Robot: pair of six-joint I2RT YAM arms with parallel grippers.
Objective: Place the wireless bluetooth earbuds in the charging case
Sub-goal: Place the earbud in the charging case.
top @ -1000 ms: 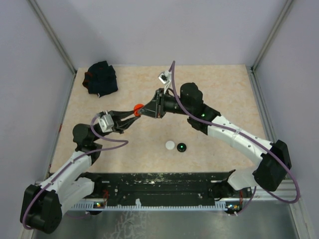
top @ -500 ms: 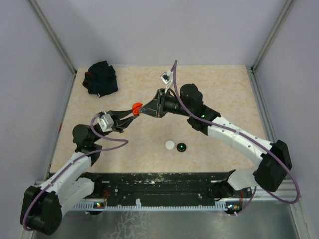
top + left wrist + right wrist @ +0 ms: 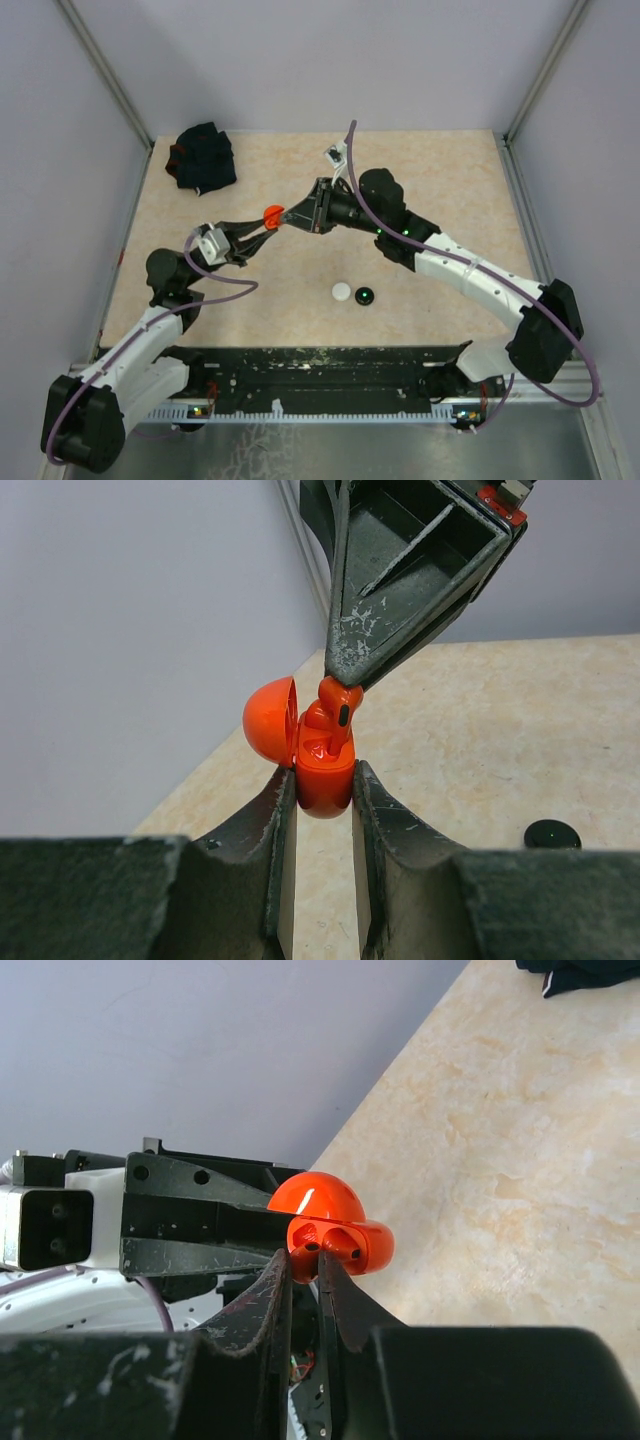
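Note:
My left gripper is shut on the lower body of the orange-red charging case, which it holds in the air with the domed lid swung open. From above, my right gripper is shut on a red earbud whose lower end is in the case's opening. In the right wrict view the earbud is pinched between the fingertips of the right gripper, against the case. Another red earbud appears to sit in the neighbouring socket. From the top camera, both grippers meet at the case.
A white disc and a black disc lie side by side on the table in front of the arms. A black fabric bundle sits at the far left corner. Walls enclose the table on three sides.
Both grippers and the case have shifted slightly left and away from the bases. The right jaws have closed a little tighter on the earbud.

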